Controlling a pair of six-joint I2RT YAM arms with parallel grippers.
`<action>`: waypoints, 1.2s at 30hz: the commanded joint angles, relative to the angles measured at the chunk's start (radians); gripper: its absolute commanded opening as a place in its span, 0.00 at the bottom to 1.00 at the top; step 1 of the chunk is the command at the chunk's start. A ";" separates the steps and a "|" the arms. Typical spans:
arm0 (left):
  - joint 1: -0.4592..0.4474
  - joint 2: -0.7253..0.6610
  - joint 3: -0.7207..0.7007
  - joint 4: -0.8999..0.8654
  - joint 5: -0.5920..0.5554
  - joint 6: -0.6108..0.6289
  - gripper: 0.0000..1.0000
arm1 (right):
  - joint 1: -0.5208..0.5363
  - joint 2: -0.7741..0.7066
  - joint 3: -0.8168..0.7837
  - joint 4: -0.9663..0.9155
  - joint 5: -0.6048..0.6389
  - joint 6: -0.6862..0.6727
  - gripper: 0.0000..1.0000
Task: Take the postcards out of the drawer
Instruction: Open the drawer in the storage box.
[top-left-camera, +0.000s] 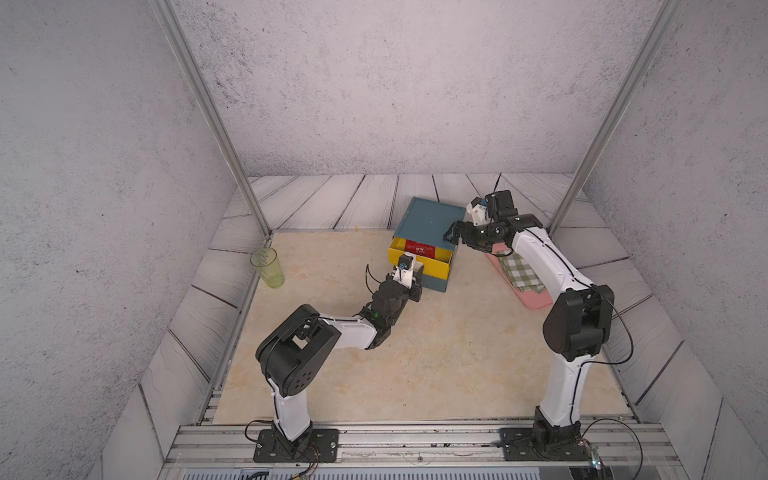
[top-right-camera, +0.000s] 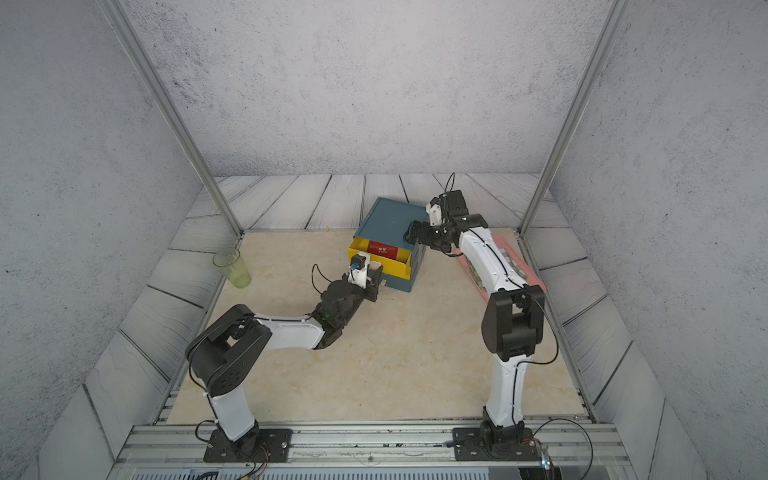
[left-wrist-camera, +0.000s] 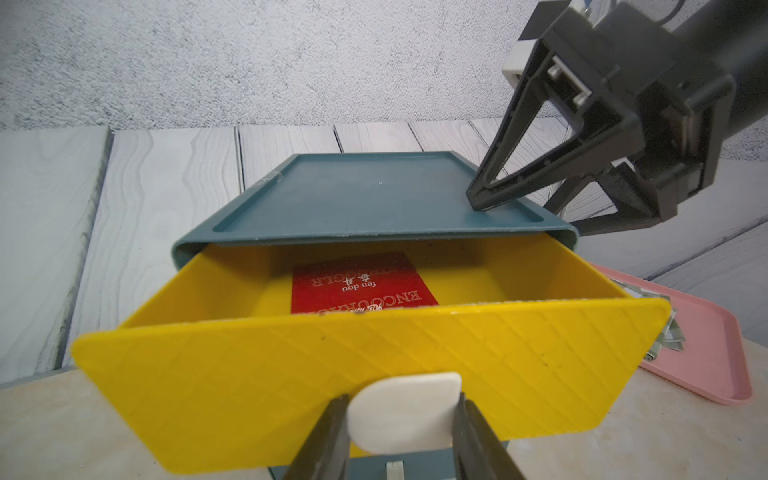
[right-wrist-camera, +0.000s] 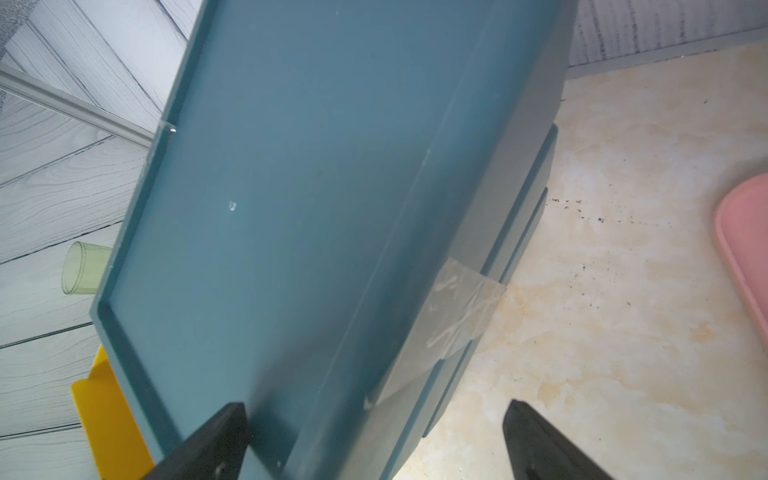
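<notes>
The yellow drawer (left-wrist-camera: 291, 374) is pulled partway out of a teal cabinet (top-left-camera: 428, 218). Red postcards (left-wrist-camera: 357, 282) with white lettering lie flat inside it, also visible in both top views (top-left-camera: 419, 248) (top-right-camera: 383, 249); only the top face shows. My left gripper (left-wrist-camera: 402, 401) is shut on the drawer's white handle (left-wrist-camera: 405, 415), low at the drawer front (top-left-camera: 415, 286). My right gripper (right-wrist-camera: 374, 407) is open at the cabinet's right edge (top-left-camera: 451, 235). One finger rests on the cabinet top (right-wrist-camera: 291, 187) and the other hangs beside its side wall.
A pink tray (top-left-camera: 534, 303) with a green-checked cloth (top-left-camera: 519, 270) lies right of the cabinet, under the right arm. A green translucent cup (top-left-camera: 268, 268) stands at the table's left edge. Metal frame posts rise at both back corners.
</notes>
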 joint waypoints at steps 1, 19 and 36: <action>-0.012 -0.049 -0.039 0.022 -0.026 -0.003 0.30 | 0.009 0.077 -0.008 -0.081 0.020 -0.010 0.99; -0.105 -0.332 -0.216 -0.168 -0.123 -0.029 0.29 | 0.010 0.088 -0.001 -0.086 0.017 -0.010 0.99; -0.133 -0.423 -0.309 -0.234 -0.181 -0.034 0.29 | 0.010 0.091 0.001 -0.093 0.018 -0.013 0.99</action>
